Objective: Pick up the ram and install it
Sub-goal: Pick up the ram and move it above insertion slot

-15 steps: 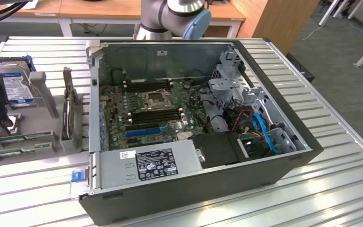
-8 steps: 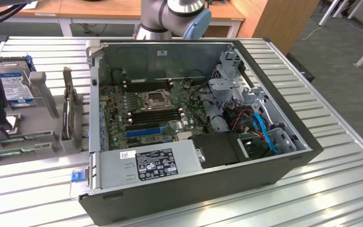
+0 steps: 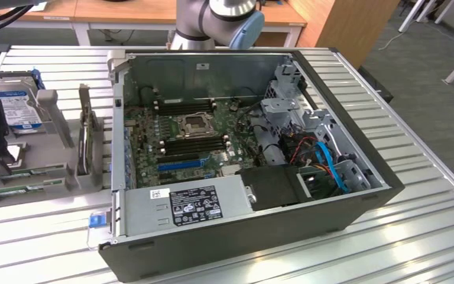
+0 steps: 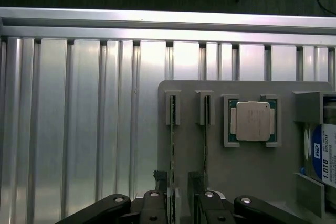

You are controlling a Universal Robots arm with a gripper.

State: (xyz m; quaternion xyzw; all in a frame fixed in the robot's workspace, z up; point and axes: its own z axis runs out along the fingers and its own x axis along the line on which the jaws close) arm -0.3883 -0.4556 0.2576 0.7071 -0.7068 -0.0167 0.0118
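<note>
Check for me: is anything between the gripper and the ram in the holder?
Nothing visible. The open gripper is above the ram, standing on edge in the gray holder; a second stick stands alongside.

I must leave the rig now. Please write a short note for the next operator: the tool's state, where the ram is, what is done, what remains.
The tool is open and holds nothing; the fingers are still above the ram stick.
The ram stick stands on edge in the grey holder, beside a second stick, at the exterior view's left of the open computer case.
Done: tool brought above the stick.
Left: lower the tool, grip, lift, install on the motherboard.
</note>
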